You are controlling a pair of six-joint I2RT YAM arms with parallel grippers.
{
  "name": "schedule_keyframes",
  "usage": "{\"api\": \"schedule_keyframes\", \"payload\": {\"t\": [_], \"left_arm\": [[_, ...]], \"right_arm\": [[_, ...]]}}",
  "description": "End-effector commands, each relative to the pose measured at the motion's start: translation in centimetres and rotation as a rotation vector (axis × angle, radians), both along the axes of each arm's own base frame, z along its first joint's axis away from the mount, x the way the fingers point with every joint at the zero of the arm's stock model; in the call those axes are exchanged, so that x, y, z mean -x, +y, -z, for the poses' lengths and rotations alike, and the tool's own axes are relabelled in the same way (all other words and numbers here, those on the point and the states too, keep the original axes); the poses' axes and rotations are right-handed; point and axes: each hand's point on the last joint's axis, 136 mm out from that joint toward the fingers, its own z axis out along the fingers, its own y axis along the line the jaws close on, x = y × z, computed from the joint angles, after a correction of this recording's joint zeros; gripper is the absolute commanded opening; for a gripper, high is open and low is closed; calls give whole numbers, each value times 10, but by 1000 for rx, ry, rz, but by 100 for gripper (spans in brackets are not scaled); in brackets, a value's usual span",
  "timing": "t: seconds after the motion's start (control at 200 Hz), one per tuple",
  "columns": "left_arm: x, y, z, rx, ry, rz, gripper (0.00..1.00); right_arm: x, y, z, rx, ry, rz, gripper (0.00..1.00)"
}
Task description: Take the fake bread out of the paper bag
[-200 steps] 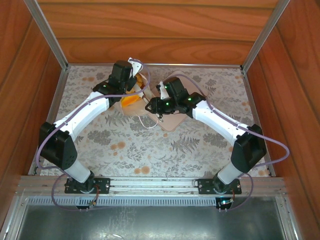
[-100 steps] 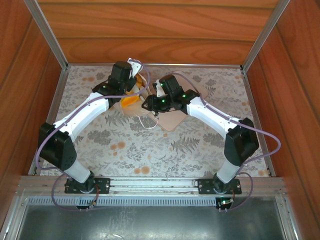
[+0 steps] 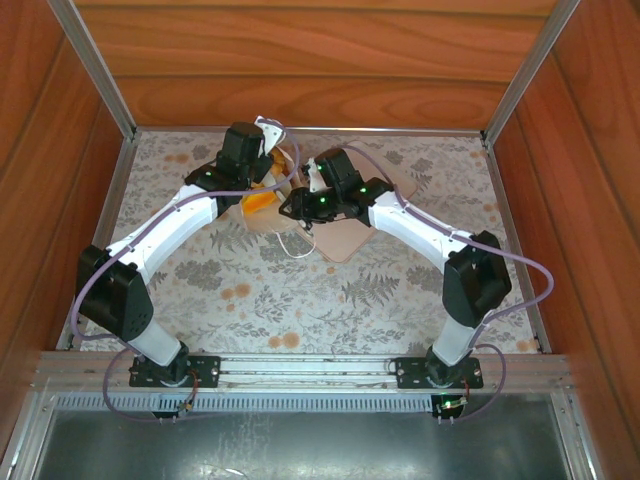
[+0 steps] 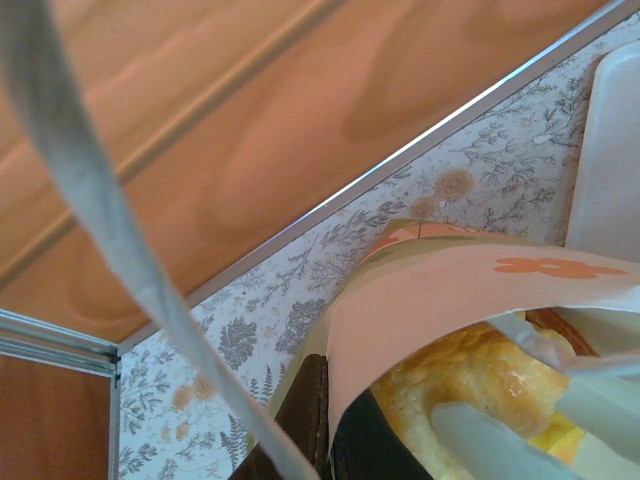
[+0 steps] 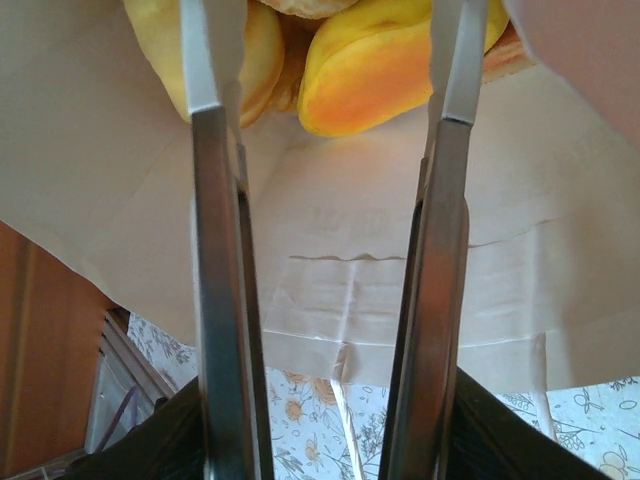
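The paper bag (image 3: 272,212) stands upright at the table's back middle, mouth facing up. My left gripper (image 3: 262,165) is shut on the bag's upper rim (image 4: 450,300), pinched between its fingers (image 4: 310,420). Glossy golden fake bread (image 4: 470,375) shows inside the mouth. My right gripper (image 5: 330,60) reaches into the bag with its jaws apart. A yellow-orange piece of bread (image 5: 370,75) lies between its white fingertips (image 5: 205,60), and another roll (image 5: 255,50) sits just left of it. From above, the right gripper (image 3: 292,207) covers the bag's opening.
A flat pink tray (image 3: 352,240) lies under the right wrist, right of the bag. A white cord handle (image 4: 100,220) loops across the left wrist view. Wooden walls and a metal rail (image 3: 300,128) close in just behind the bag. The floral tablecloth (image 3: 300,290) spreads toward the near side.
The right arm has pushed left, taking its gripper further into the bag's mouth, and its jaws have narrowed slightly. The left arm and the bag have stayed put.
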Motion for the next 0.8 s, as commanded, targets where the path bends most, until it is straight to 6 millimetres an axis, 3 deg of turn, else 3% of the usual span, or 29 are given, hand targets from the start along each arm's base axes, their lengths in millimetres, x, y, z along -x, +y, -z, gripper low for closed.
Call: {"api": "schedule_keyframes", "payload": {"t": [0.0,0.27,0.4,0.42,0.56,0.795], "left_arm": [[3,-8,-33,78,-90,14,0],[2,-6,-30,69,-87,1,0],[0,-5,-30,71,-90,-15,0],[0,-4,-30,73,-90,-17,0],[-2,-5,-31,87,-94,-22,0],[-3,-5,-38,87,-108,-24,0]], "right_arm": [[-7,7,-19,-50,-35,-15,42],[1,-2,-26,-47,-53,-14,26],[9,-8,-26,-28,-61,-15,22],[12,-10,-39,-45,-85,-15,22],[23,-19,-50,-41,-102,-11,18],[43,-40,-54,-10,-100,2,15]]}}
